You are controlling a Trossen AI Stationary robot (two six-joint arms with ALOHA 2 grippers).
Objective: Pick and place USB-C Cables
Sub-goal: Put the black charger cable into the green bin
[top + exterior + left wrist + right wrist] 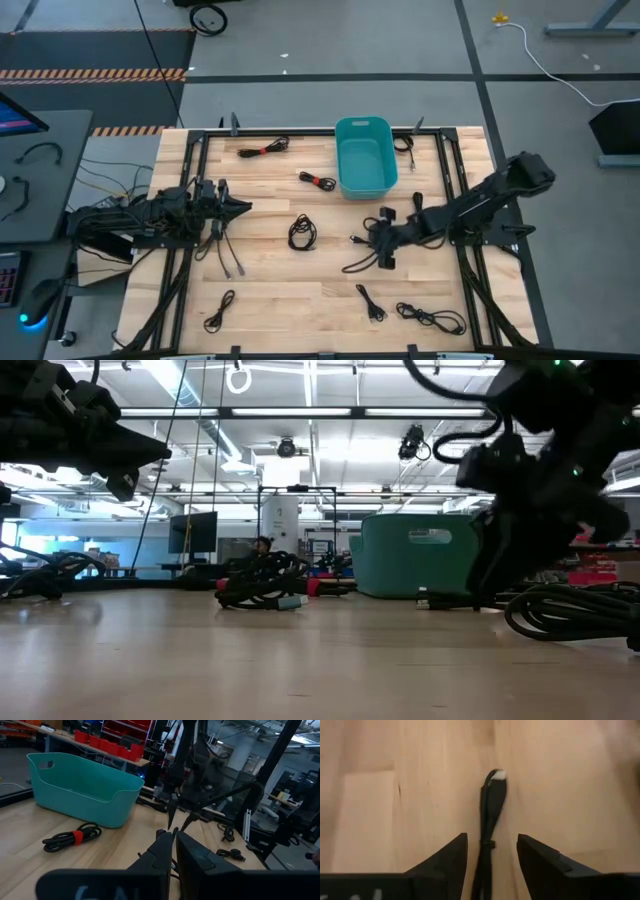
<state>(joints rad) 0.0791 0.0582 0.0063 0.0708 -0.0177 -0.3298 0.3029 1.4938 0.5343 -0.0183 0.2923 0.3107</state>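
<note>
Desk [300, 300] of pale wood planks carries everything you are working with, and both arms reach in over it from its left and right edges. Your teal bin [364, 157] stands near the middle of the far edge, open side up, and nothing shows inside it from above.

Your right arm stretches in from the right edge, and the right gripper [385, 245] is down at the desk surface right of centre. In the right wrist view its fingers [451, 856] are spread, with a thin black cable [490, 815] lying on the wood in the gap between them; neither finger touches it there. The left gripper [238, 207] is held above the desk near the left edge, pointing toward the centre, and in the left wrist view its fingers [160, 851] are pressed together with nothing between them.

Black cables lie scattered over the desk:
- a coiled cable [302, 232] at the centre;
- a red-banded cable [317, 181] just left of the bin;
- another red-banded cable [263, 149] near the far edge, further left;
- a small cable [404, 146] just right of the bin;
- a loose cable [227, 252] below the left gripper;
- a small bundle [219, 311] near the front left corner;
- a short cable [370, 303] near the front edge;
- a longer bundle [431, 317] near the front right corner.
</note>
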